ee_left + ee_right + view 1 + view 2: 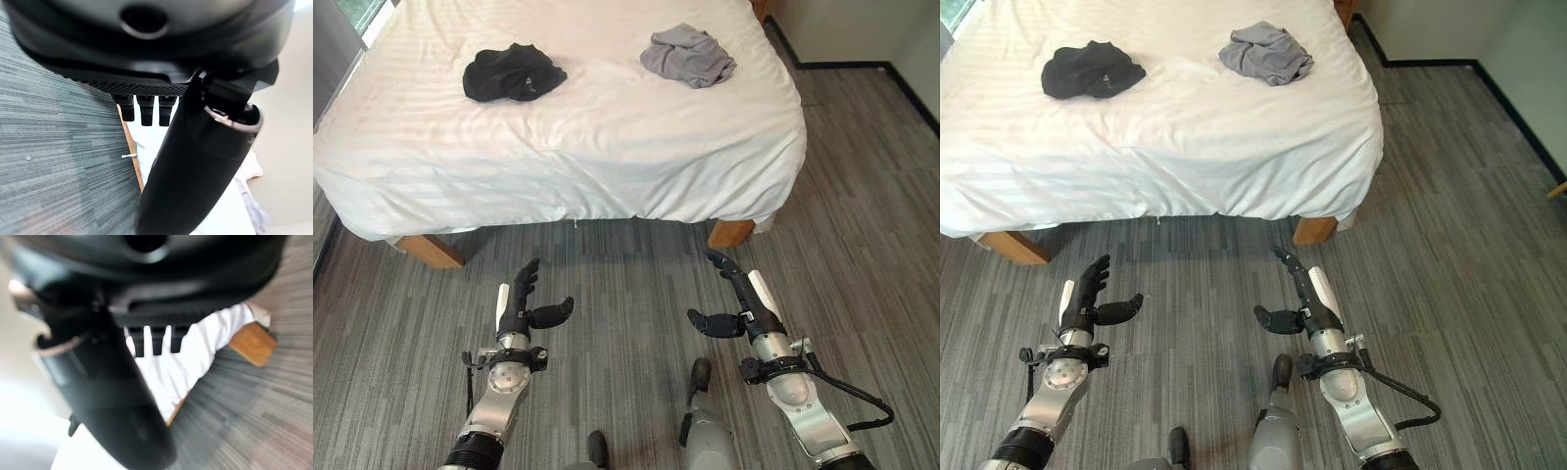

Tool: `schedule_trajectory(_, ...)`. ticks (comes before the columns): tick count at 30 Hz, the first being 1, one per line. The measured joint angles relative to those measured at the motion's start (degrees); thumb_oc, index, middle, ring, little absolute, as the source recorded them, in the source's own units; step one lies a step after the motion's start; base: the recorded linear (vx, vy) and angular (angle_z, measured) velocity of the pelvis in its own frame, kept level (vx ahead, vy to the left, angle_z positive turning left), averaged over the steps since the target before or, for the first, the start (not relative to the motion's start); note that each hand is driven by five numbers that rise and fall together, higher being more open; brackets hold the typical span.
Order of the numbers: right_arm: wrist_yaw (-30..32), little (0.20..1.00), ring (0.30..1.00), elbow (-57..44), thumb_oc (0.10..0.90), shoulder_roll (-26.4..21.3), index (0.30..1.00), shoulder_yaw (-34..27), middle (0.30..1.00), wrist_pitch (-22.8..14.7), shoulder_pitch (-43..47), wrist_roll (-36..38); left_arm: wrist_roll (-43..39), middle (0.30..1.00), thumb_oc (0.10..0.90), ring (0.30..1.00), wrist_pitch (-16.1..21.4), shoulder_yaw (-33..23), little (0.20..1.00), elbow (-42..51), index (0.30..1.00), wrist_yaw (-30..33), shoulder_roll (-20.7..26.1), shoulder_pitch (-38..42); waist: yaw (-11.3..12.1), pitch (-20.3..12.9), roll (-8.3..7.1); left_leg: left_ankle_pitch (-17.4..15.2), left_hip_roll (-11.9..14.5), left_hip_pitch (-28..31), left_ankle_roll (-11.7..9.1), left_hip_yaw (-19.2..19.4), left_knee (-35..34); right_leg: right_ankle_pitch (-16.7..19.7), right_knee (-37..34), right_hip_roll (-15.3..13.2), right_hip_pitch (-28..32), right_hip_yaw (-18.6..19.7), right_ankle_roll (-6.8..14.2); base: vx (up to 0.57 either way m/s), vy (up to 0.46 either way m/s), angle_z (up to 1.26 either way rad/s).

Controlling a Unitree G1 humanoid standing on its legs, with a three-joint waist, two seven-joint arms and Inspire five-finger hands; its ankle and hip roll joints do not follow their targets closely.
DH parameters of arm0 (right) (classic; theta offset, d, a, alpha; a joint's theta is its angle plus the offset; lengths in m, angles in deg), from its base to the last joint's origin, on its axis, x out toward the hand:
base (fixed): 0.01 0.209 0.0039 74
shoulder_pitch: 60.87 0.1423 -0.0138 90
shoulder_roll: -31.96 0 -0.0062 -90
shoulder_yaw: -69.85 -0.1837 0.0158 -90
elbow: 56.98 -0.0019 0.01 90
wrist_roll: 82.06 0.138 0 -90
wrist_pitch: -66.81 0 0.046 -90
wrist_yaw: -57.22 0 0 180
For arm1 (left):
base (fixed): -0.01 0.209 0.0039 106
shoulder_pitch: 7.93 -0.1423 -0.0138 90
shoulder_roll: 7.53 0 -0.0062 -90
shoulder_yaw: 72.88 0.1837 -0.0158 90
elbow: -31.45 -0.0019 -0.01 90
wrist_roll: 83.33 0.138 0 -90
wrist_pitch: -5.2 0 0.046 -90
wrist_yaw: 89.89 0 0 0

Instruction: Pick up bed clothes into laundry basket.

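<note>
white bed [558,147] carries black garment [512,73] and grey garment [687,55].

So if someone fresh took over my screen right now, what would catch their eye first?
Probably the two bundles of clothing on the white bed: a black garment toward its left side and a grey garment toward its right, well apart. Next, the left hand and right hand, both open and empty, held over the grey floor short of the bed's near edge.
</note>
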Motion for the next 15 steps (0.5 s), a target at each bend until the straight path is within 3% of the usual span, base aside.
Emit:
schedule_trajectory(1, -0.04, 0.9, 0.9, -0.01, 0.8, -0.11, 0.9, 0.05, 0.9, 0.03, -1.35, -0.02, 0.07, 0.9, 0.8, 0.9, 0.02, 0.85, 0.9, 0.1, 0.9, -0.53, -0.13, -0.35, -0.07, -0.4, -0.63, -0.57, 0.8, 2.03, -0.58, -0.61, 0.01, 1.06, 0.11, 0.37, 2.43, 0.7, -0.49, 0.46, -0.281, 0.52)
schedule_trajectory(2, -0.15, 0.9, 0.9, 1.99, 0.8, -2.91, 0.9, 0.27, 0.9, 0.45, -0.1, -0.04, -0.52, 0.9, 0.8, 0.9, 0.07, 1.66, 0.9, 1.52, 0.9, -1.15, -4.0, -3.03, -0.11, -1.0, 4.64, 0.39, 6.54, 4.05, 0.29, 1.44, 0.18, 2.5, 4.68, 6.11, 1.93, 0.09, -3.94, 0.39, -0.355, 0.05)
schedule_trajectory(3, -0.13, 0.9, 0.9, 2.8, 0.8, -2.95, 0.9, 0.12, 0.9, 0.89, 0.76, -0.04, -0.86, 0.9, 0.8, 0.9, 0.23, 2.32, 0.9, 2.35, 0.9, -1.68, -4.68, -4.01, 0.07, -1.14, 4.86, 3.85, 7.33, 3.97, -1.56, 2.98, 1.12, 2.19, 5.46, 7.18, 1.92, 0.05, -5.89, 0.32, -0.453, -0.17)
schedule_trajectory(4, -0.12, 0.9, 0.9, 4.63, 0.8, -3.07, 0.9, -0.3, 0.9, 1.12, 2.42, 0.02, -2.47, 0.9, 0.8, 0.9, 0.3, 3.52, 0.9, 2.27, 0.9, -3.08, -5.58, -3.65, 0.38, -0.69, 3.59, 5.75, 8.45, -1.29, -4.2, 3.67, 12.9, 0.83, 5.61, 8.04, 3.21, -0.91, -7.88, 0.23, -0.416, -0.21)
schedule_trajectory(5, -0.14, 0.9, 0.9, 4.53, 0.8, -3.7, 0.9, -0.34, 0.9, 1.53, 2.98, 0.06, -3.87, 0.9, 0.8, 0.9, 0.29, 4.51, 0.9, 2.29, 0.9, -3.62, -6.14, -3.26, 1.42, -0.18, 1.3, 8.08, 10.0, -7.69, -3.54, 2.74, 27.47, -0.55, 5.53, 8.2, 4.98, -1.5, -10.07, 0.26, -0.383, -0.22)
schedule_trajectory(6, -0.12, 0.9, 0.9, 4.28, 0.8, -3.9, 0.9, -0.25, 0.9, 1.42, 3.44, 0.07, -3.95, 0.9, 0.8, 0.9, 0.29, 4.71, 0.9, 2.3, 0.9, -3.66, -6.2, -3.48, 2.13, -0.31, 0.49, 8.63, 10.53, -9.41, -3.8, 2.4, 30.65, -1.79, 5.52, 8.71, 6.06, -1.63, -11.37, 0.42, -0.376, -0.19)
schedule_trajectory(7, 0.14, 0.9, 0.9, 3.68, 0.8, -4.46, 0.9, -0.47, 0.9, 1.05, 3.87, 0.08, -3.94, 0.9, 0.8, 0.9, 0.23, 5.23, 0.9, 2.31, 0.9, -4.14, -6.16, -3.3, 2.0, -0.44, -0.06, 19.16, 12.12, -12.4, -4.73, 3.9, 34.9, -4.96, 5.7, 10.09, 8.55, -2.6, -12.75, 0.31, -0.225, -0.08)
schedule_trajectory(8, 0.27, 0.9, 0.9, 3.69, 0.8, -4.5, 0.9, -0.57, 0.9, 1.05, 4.03, 0.07, -3.94, 0.9, 0.8, 0.9, 0.23, 5.39, 0.9, 2.62, 0.9, -4.47, -6.05, -3.25, 2.37, -0.3, -0.73, 19.46, 13.86, -14.32, -5.26, 5.22, 39.4, -5.98, 5.11, 10.9, 10.29, -2.17, -13.55, 0.33, -0.171, -0.08)
schedule_trajectory(9, 0.37, 0.9, 0.9, 3.64, 0.8, -4.03, 0.9, -0.77, 0.9, 1.05, 4.47, 0.07, -3.93, 0.9, 0.8, 0.9, 0.57, 5.54, 0.9, 3.52, 0.9, -4.63, -5.77, -3.26, 3.04, -1.01, -2.94, 14.58, 13.93, -16.67, -4.89, 8.59, 43.86, -5.56, 3.75, 10.67, 11.94, -2.1, -13.73, 0.26, -0.043, -0.26)
schedule_trajectory(11, 0.44, 0.9, 0.9, 2.87, 0.8, -3.85, 0.9, -0.63, 0.9, 0.64, 5.15, 0.07, -3.82, 0.9, 0.8, 0.9, 0.57, 5.48, 0.9, 4.81, 0.9, -5.19, -4.97, -3.27, 3.99, -1.77, -4.38, 11.11, 12.31, -20.99, -4.29, 12.37, 42.78, -7.49, 2.48, 10.8, 13.7, -1.97, -13.04, 0.37, -0.012, -0.14)
schedule_trajectory(12, 0.5, 0.9, 0.9, 2.51, 0.8, -3.9, 0.9, -1.16, 0.9, 0.64, 4.54, 0.08, -3.78, 0.9, 0.8, 0.9, 0.75, 5.47, 0.9, 5.28, 0.9, -5.74, -4.97, -2.76, 4.06, -1.83, -5.11, 9.85, 11.9, -21.72, -4.42, 14.53, 41.3, -7.57, 1.14, 10.54, 15.08, -2.24, -13.94, 0.32, 0.054, 0.11)
schedule_trajectory(13, 0.28, 0.9, 0.9, 2.69, 0.8, -4.06, 0.9, -1.4, 0.9, 0.97, 4.4, 0.05, -3.75, 0.9, 0.8, 0.9, 1.15, 5.47, 0.9, 5.7, 0.9, -5.97, -5.3, -2.49, 5.34, -1.88, -4.28, 8.86, 11.98, -23.26, -4.06, 19.4, 34.68, -7.79, 0.04, 11.88, 16.89, -3.12, -13.58, 0.33, 0.072, 0.17)
schedule_trajectory(15, 0.11, 0.9, 0.9, 3.26, 0.8, -3.79, 0.9, -0.57, 0.9, 1.02, 4.37, 0.0, -3.78, 0.9, 0.8, 0.9, 1.11, 5.41, 0.9, 5.62, 0.9, -6.07, -5.03, -2.69, 6.34, -1.92, -3.79, 9.0, 11.24, -24.53, -3.68, 24.69, 26.99, -8.55, -0.2, 12.91, 18.85, -3.36, -12.54, 0.28, 0.087, -0.03)
